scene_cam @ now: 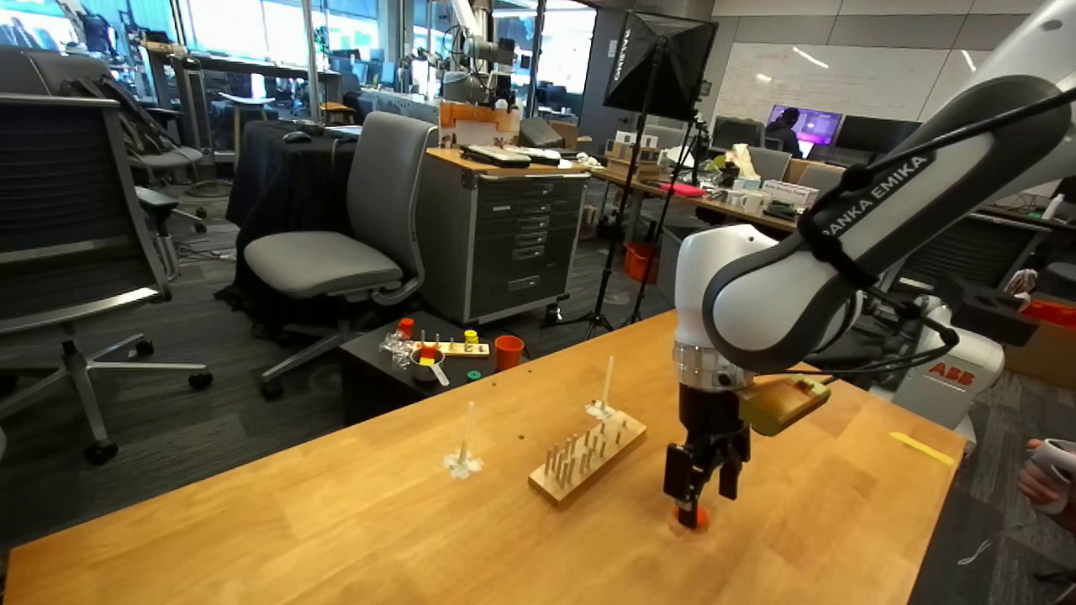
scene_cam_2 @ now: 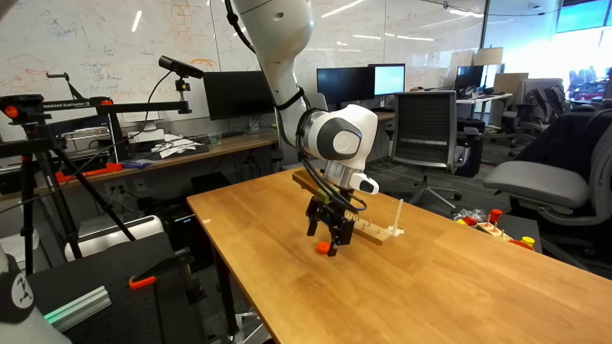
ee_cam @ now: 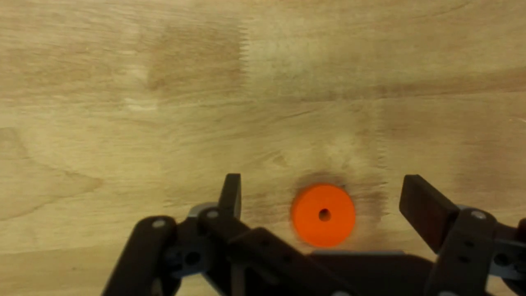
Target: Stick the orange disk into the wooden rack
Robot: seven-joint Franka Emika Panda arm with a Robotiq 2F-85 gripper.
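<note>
The orange disk (ee_cam: pixel 324 232) lies flat on the wooden table, with a small hole in its middle. It also shows in both exterior views (scene_cam: pixel 702 516) (scene_cam_2: pixel 322 248), partly behind a finger in one of them. My gripper (ee_cam: pixel 321 181) is open and points down above the disk. In the wrist view the disk lies between the two spread fingers, touching neither. The gripper also shows in both exterior views (scene_cam: pixel 709 509) (scene_cam_2: pixel 321 244). The wooden rack (scene_cam: pixel 551 490), a board with rows of upright pegs, lies beside the gripper. It is partly hidden behind the gripper in an exterior view (scene_cam_2: pixel 377 234).
Two thin upright sticks (scene_cam: pixel 467 433) (scene_cam: pixel 607 385) are fixed to the table (scene_cam: pixel 336 521) with white blobs near the rack. A low black side table (scene_cam: pixel 378 370) beyond the edge holds an orange cup (scene_cam: pixel 508 353) and small parts. Yellow tape (scene_cam: pixel 922 448) lies on the table.
</note>
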